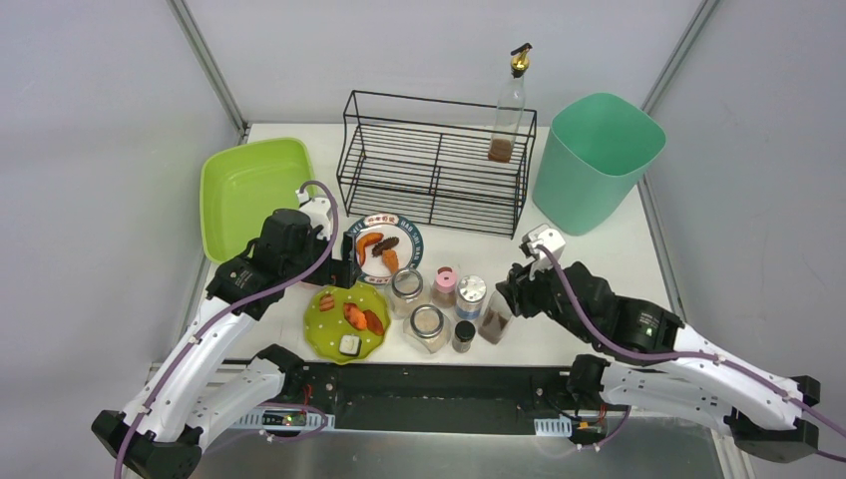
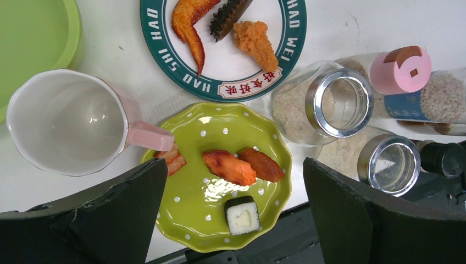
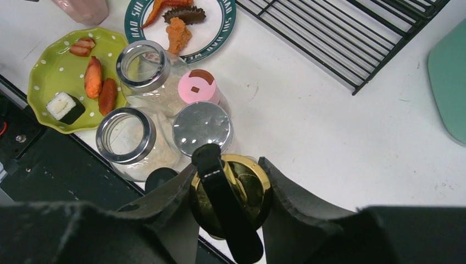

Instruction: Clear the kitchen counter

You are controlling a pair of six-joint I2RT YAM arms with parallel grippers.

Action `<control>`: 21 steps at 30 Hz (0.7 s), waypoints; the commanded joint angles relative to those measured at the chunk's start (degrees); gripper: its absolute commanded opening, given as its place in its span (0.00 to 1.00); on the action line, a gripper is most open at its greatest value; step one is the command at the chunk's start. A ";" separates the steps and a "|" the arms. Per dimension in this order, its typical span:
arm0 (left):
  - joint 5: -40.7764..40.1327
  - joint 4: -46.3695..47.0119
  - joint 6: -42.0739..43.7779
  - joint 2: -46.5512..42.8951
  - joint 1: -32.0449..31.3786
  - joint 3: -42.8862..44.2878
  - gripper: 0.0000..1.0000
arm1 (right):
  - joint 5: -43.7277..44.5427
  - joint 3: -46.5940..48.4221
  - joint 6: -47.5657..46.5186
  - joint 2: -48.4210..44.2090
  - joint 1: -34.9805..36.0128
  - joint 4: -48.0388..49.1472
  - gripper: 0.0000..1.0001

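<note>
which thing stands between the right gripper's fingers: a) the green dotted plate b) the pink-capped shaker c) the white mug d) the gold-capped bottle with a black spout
D: in the right wrist view the gold-capped bottle stands directly between the two fingers of the right gripper, one finger on each side of its cap.

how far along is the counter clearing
Barely started. One oil bottle stands in the rack. The right gripper sits around a gold-capped bottle; the left gripper hangs open. The green plate, white plate, mug and jars are left on the counter.
</note>
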 commanded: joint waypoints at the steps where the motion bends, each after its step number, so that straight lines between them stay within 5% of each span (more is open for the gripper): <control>1: 1.61 0.61 -0.35 0.16 -0.31 -0.45 1.00 | 5.82 3.98 -0.67 0.61 0.62 0.61 0.04; 21: 1.65 0.52 -0.37 0.43 -0.35 -0.46 1.00 | 27.56 37.18 -13.06 18.40 0.54 -2.42 0.00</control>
